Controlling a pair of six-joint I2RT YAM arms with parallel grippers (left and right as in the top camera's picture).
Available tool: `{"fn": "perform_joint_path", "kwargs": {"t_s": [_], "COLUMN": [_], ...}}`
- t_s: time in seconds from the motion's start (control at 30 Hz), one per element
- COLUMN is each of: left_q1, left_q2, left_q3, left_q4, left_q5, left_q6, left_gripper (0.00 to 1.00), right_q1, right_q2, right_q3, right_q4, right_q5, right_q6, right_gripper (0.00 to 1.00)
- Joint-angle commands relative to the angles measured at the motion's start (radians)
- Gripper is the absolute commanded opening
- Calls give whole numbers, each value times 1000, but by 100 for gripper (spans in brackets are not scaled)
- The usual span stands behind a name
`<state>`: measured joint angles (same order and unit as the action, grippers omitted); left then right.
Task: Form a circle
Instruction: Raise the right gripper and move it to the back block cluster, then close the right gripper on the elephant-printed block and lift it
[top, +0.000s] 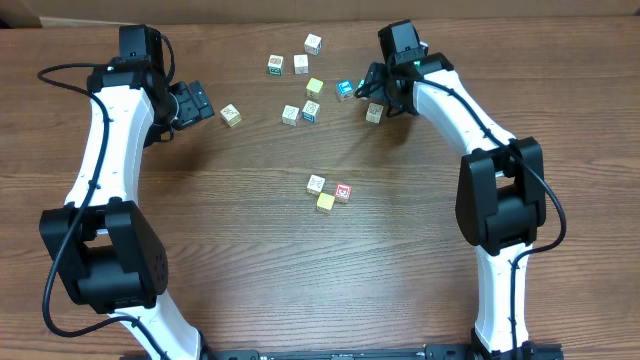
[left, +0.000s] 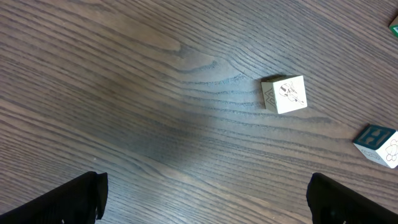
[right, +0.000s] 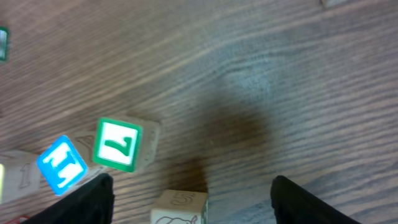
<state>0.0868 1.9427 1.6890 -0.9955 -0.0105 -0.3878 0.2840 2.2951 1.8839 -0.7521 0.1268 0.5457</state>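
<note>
Wooden and tiny, the cubes of the circle (top: 328, 192) sit bunched at the middle of the table (top: 400, 290). You can make out a whitish one, a red-printed one and a yellow one, touching or nearly so. Expect them to be light, hard and smooth-faced: a nudge will slide or spin them, and a glancing finger could scatter the cluster. Take each cube across two flat opposite faces, low and square, never on a corner.

Further up the table lie the loose cubes (top: 301, 64), well apart from the ring. Your right gripper (right: 191, 186) is among them, its jaws spread either side of a pale cube (right: 180, 208) printed with a 5. A gap shows on both sides, so nothing is gripped yet. A green 7 cube (right: 118, 144) and a blue cube (right: 61, 163) crowd just beside it. Your left gripper (left: 205, 199) stands fully spread and empty, near a lone whitish cube (left: 284, 94).
</note>
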Motion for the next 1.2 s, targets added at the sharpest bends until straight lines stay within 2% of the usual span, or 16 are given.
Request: {"fn": "perform_joint_path", "kwargs": {"t_s": [0.0,0.1,0.17,0.37,1.17], "left_q1": [-3,-3,-3,-3,-3], "left_q2": [8,8,8,8,8], "left_q3": [16,16,16,16,16], "left_q4": [2,2,2,2,2], "left_q5": [7,7,7,7,7], "left_q6": [-9,-9,-9,-9,-9], "left_gripper": [99,100,100,100,100], "right_q1": [12,18,23,24,41], "right_q2": [19,19,19,19,19], "right_q3": [-24,-26,-26,-26,-26], "right_q4": [4,3,4,7,2], "right_q5": [0,0,0,0,0], "right_q6": [-5,-5,-5,-5,-5], "right_gripper": [77,74,67,56,58]}}
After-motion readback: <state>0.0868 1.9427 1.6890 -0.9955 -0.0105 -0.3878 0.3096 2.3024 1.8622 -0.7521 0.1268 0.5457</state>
